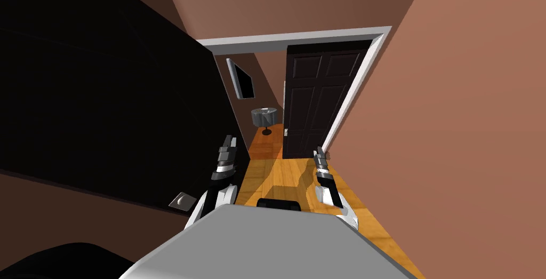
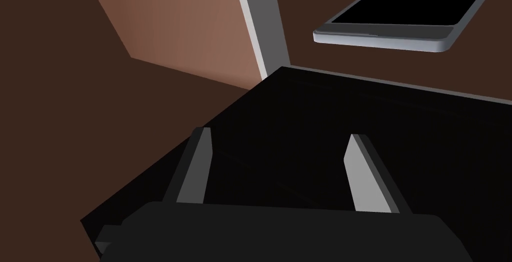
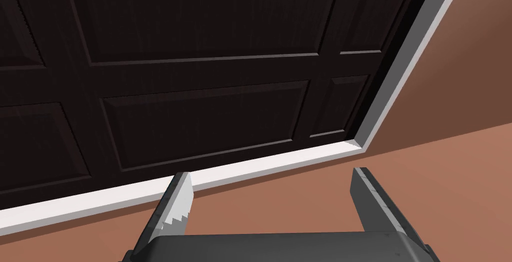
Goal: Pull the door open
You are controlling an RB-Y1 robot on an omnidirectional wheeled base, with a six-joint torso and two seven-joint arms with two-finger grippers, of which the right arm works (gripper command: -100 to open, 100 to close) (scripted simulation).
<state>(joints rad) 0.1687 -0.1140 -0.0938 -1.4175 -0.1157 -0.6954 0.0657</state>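
A dark panelled door [image 1: 320,100] stands at the end of a narrow hallway in a white frame [image 1: 298,37]. It stands ajar, with a gap on its left. A small pale handle [image 1: 286,132] sits on its left edge. My right gripper [image 1: 320,152] is open, held short of the door near the frame's right side. In the right wrist view its fingers [image 3: 175,209] point at the door's panels [image 3: 200,73] and the white frame strip [image 3: 250,169]. My left gripper [image 1: 230,142] is open beside a big black panel [image 1: 106,105], and the same open left gripper [image 2: 280,136] faces that black panel [image 2: 325,123].
The black panel carries a grey plate with a knob [image 1: 181,201] low on its face. Brown walls [image 1: 453,132] close in on both sides of the wooden floor [image 1: 282,174]. Through the gap stand a lamp with a grey drum shade and a wall screen [image 1: 242,81], and the wall screen [image 2: 400,18] lies beyond the left gripper.
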